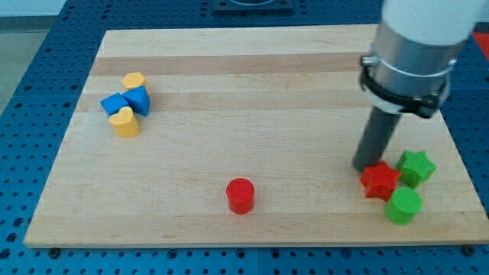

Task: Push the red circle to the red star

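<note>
The red circle point(240, 195) sits near the view's bottom, around the middle of the wooden board point(252, 84). The red star point(379, 181) lies at the view's lower right. My tip point(362, 168) rests on the board just left of the red star, touching or nearly touching its upper left edge. The tip is far to the right of the red circle. The arm's white and grey body point(412, 46) rises above the rod at the view's upper right.
A green star point(416, 167) lies right of the red star and a green circle point(403, 205) below it. At the view's upper left, two blue blocks point(127, 101) sit between a yellow hexagon and a yellow heart.
</note>
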